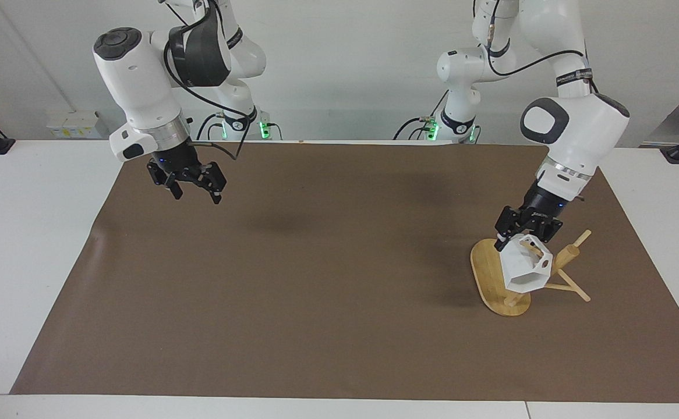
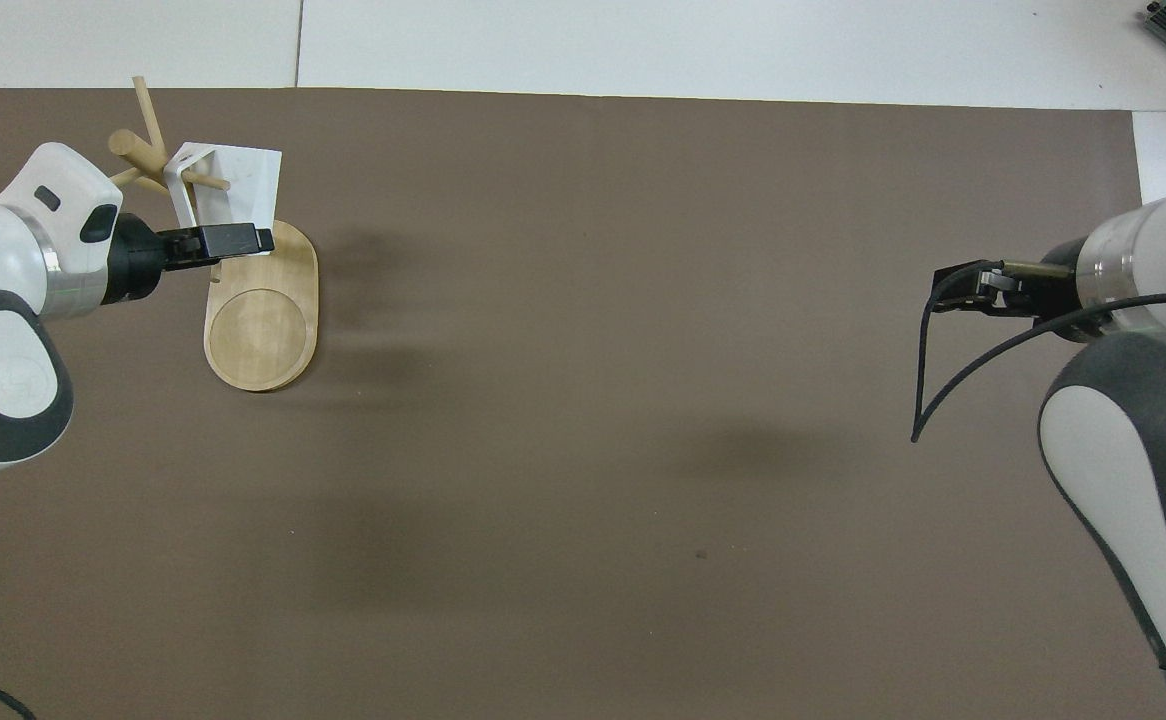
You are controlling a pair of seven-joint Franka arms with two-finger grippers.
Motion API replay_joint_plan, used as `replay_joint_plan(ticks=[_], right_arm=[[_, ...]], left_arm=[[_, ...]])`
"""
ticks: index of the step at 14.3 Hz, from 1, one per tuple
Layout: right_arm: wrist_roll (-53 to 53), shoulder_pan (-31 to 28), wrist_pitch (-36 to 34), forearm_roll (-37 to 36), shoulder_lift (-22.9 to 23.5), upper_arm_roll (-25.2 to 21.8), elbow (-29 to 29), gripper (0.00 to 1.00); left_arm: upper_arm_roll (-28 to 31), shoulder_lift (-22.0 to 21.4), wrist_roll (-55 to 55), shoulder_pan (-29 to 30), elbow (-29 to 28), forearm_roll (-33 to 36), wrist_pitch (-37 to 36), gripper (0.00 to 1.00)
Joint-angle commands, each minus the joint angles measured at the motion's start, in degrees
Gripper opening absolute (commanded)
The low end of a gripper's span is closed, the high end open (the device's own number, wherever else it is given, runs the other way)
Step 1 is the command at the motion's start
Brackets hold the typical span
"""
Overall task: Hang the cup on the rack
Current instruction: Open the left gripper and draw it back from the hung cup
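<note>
The white faceted cup (image 1: 523, 273) hangs tilted beside the post of the bamboo rack (image 1: 488, 270), with a thin peg passing through its handle. My left gripper (image 1: 524, 241) is above the cup, its fingers on the cup's upper edge. In the overhead view the left gripper (image 2: 243, 240) lies along the cup (image 2: 243, 180) over the rack's oval base (image 2: 263, 320). My right gripper (image 1: 195, 195) is open and empty, raised over the brown mat near the right arm's end. It also shows in the overhead view (image 2: 948, 290).
A brown mat (image 1: 316, 279) covers most of the white table (image 1: 25, 233). The rack's other pegs (image 1: 575, 291) stick out toward the left arm's end. A black cable loops from the right wrist (image 2: 928, 370).
</note>
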Motion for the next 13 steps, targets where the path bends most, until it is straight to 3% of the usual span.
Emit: replay_joint_plan(ticks=[1, 8, 13], right_arm=[[-2.39, 0.09, -1.84, -1.21, -2.03, -1.02, 0.13, 1.00], [-3.72, -0.26, -1.84, -0.16, -4.06, -1.55, 0.22, 1.00], [-3.64, -0.53, -3.15, 0.19, -3.97, -2.78, 1.87, 1.00]], left_arm=[[0.04, -0.17, -1.35, 0.65, 3.78, 8.24, -6.58, 1.00], [0.30, -9.13, -1.08, 0.56, 4.39, 22.69, -26.52, 1.00], [0.12, -8.36, -0.91, 0.65, 15.27, 26.30, -41.03, 1.00]])
